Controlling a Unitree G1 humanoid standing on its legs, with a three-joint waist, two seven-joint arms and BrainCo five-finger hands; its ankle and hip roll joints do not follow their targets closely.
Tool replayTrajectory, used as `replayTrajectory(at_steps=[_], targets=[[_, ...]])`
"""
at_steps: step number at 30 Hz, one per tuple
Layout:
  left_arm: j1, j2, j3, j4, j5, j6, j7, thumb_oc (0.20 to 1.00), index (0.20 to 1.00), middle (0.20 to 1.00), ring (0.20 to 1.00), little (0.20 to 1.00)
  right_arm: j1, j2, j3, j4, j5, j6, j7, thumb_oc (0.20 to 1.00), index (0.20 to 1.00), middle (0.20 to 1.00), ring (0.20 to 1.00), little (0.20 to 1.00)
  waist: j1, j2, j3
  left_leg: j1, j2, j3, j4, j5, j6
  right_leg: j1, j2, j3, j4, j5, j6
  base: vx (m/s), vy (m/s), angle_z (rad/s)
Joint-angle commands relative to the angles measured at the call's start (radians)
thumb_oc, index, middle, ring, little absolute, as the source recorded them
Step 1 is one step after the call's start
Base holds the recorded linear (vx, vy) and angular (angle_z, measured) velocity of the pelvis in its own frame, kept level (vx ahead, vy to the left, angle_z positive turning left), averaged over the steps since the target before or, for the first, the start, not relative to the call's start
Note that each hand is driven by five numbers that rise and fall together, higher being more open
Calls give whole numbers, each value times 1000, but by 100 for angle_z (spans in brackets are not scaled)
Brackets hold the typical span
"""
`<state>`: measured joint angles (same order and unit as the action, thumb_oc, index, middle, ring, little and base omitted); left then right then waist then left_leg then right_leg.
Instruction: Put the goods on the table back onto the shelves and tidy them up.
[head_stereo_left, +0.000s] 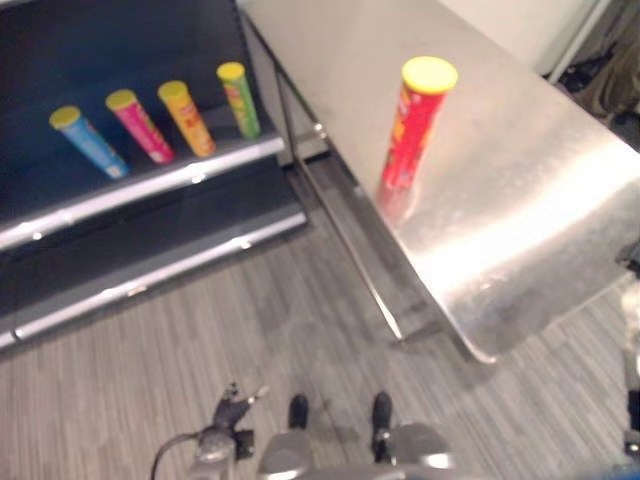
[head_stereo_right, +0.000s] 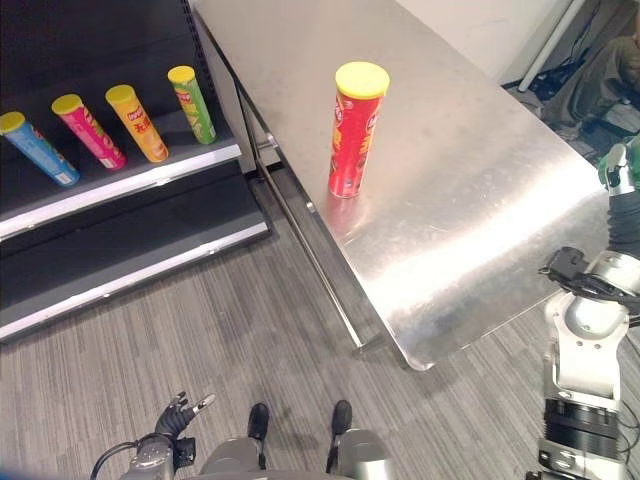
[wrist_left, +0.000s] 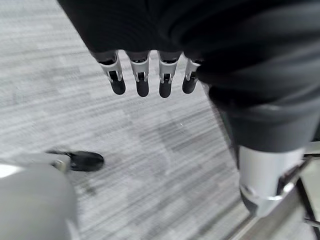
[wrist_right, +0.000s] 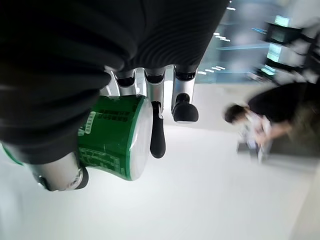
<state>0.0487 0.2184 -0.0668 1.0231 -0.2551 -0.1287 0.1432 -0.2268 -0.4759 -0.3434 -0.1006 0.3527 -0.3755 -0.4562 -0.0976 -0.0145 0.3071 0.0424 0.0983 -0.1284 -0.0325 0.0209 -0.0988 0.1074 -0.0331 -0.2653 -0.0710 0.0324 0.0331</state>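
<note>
1. Left eye view: A red can (head_stereo_left: 412, 125) with a yellow lid stood upright on the steel table (head_stereo_left: 520, 190), near its left edge. On the dark shelf (head_stereo_left: 150, 185) to the left stood four cans in a row: blue can (head_stereo_left: 88, 141), pink can (head_stereo_left: 139, 126), orange can (head_stereo_left: 186, 118), light-green can (head_stereo_left: 239, 99). The left hand (head_stereo_left: 232, 408) hung low over the grey floor (head_stereo_left: 230, 330).

2. Right eye view: Same items. The red can stood well apart from both hands. The left hand showed at the bottom edge, its fingers loosely spread. At the right edge, just beside the table, a bit of the green can (head_stereo_right: 617, 165) showed at the top of the raised right arm.

3. Left wrist view: The left hand's fingers (wrist_left: 142, 80) were straight and released, holding nothing, with striped floor below them.

4. Right wrist view: The right hand (wrist_right: 150, 90) was grasping the green can (wrist_right: 112, 137). The can lay against the palm, thumb (wrist_right: 60, 175) curled round one side, fingers (wrist_right: 157, 132) over its rim. A person (wrist_right: 265, 117) crouched in the background.
</note>
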Motion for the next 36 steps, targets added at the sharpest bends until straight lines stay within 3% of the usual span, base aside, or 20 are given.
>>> replayTrajectory(at_steps=[1,8,13,18,22,28,29,32,34,36], targets=[[15,34,24,10,3,4,20,1000,1000,1000,1000,1000,-25,-17,73,-76,236,-106,82,200,200,200,200,200,23,-12,-87,-16,153,67,142,-87,-100,-4,-17,26,206,-284,30,-3,-11,-7],[24,29,32,-2,-1,3,29,1000,1000,1000,1000,1000,-42,-2,119,-136,279,-88,135,200,200,200,200,200,37,-3,-89,-17,147,37,161,-78,-107,17,-13,15,187,-283,24,-1,-2,-1],[41,26,38,-1,2,-9,27,1000,1000,1000,1000,1000,-84,-72,113,-175,188,-60,134,200,200,200,200,200,50,1,-94,-34,134,16,164,-91,-102,21,-22,2,178,-282,29,-7,32,4],[41,30,31,6,11,-11,19,1000,1000,1000,1000,1000,-119,-145,49,-252,145,-69,127,200,200,200,200,200,53,-2,-97,-64,169,41,126,-42,-129,20,-41,-64,161,-270,37,-27,79,48],[42,34,27,21,11,-12,16,1000,1000,1000,1000,1000,-179,-181,106,-244,179,-65,160,200,200,200,200,200,66,-10,-107,-47,192,56,85,-36,-139,31,-63,-97,144,-243,62,25,170,42],[29,46,10,26,25,-14,11,1000,1000,1000,1000,1000,-276,-221,239,-177,207,-11,220,200,200,200,200,200,98,-26,-116,-75,152,49,105,-70,-117,24,-137,-122,131,-187,109,12,260,21],[21,56,4,28,36,-13,7,1000,1000,1000,1000,1000,-292,-243,270,-153,214,18,236,200,200,200,200,200,106,-36,-117,-92,120,49,131,-94,-104,29,-184,-140,129,-164,132,55,343,31],[26,68,0,23,49,-16,6,1000,1000,1000,1000,1000,-324,-247,309,-130,210,34,247,200,200,200,200,200,115,-49,-122,-105,71,53,160,-124,-78,29,-238,-143,135,-132,159,46,299,26],[37,85,15,12,47,-20,5,1000,1000,1000,1000,1000,-373,-263,352,-104,197,59,259,200,200,200,200,200,130,-63,-129,-111,-6,68,180,-160,-28,0,-332,-133,178,-51,194,69,519,8],[48,94,21,11,50,-22,3,1000,1000,1000,1000,1000,-414,-289,380,-80,188,70,261,200,200,200,200,200,142,-69,-125,-107,-63,69,192,-181,7,-27,-403,-101,250,43,205,77,437,7]])
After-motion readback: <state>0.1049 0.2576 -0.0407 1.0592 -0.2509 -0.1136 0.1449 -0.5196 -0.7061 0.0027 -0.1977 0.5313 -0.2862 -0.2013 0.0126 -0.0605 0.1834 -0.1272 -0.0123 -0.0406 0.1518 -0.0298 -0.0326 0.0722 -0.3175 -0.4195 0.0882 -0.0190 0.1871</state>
